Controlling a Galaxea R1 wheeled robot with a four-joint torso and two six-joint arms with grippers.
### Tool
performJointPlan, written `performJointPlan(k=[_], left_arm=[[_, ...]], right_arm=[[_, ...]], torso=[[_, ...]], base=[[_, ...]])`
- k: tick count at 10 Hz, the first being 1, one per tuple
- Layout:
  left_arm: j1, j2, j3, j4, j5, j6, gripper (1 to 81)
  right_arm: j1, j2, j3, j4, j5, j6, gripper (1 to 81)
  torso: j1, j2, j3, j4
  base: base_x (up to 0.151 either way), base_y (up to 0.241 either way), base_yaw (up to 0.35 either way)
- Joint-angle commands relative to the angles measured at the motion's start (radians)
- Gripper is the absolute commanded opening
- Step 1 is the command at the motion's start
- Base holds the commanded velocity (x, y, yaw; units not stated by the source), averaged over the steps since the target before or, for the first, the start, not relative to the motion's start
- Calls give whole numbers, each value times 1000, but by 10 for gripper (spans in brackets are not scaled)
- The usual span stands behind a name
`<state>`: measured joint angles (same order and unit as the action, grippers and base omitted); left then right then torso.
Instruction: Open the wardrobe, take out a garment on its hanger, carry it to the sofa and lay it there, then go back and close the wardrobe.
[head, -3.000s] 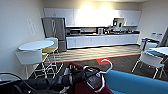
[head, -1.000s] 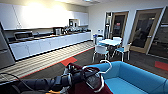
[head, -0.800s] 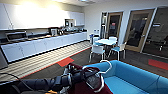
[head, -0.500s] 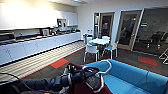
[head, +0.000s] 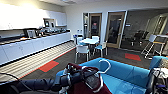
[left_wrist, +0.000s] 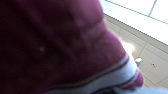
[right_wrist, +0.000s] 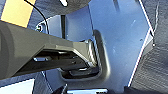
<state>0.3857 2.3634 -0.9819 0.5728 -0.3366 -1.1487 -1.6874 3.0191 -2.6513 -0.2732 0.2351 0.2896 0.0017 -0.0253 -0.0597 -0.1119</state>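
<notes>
Left hand (head: 67, 79) grips garment (head: 86, 83) bunched at it w/ hanger (head: 106, 65), just before sofa (head: 125, 75). Fabric judged soft, floppy; best held by hanger.

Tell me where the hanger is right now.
In the head view the white hanger has its curved hook sticking up at bottom centre, above the maroon garment at the left arm's end, with the blue sofa directly behind it.
</notes>
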Motion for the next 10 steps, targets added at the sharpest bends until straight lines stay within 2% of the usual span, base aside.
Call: performJointPlan(k=[1, 10], left_arm=[[-167, -9, 54, 36, -75, 24, 10], [-167, -10, 54, 39, -65, 23, 10]], right_arm=[[24, 2, 2, -14, -46, 0, 811], [27, 6, -1, -14, -51, 0, 811]], torso=[[0, 0, 0, 0], [0, 0, 0, 0]], base=[[0, 0, -301], [0, 0, -300]])
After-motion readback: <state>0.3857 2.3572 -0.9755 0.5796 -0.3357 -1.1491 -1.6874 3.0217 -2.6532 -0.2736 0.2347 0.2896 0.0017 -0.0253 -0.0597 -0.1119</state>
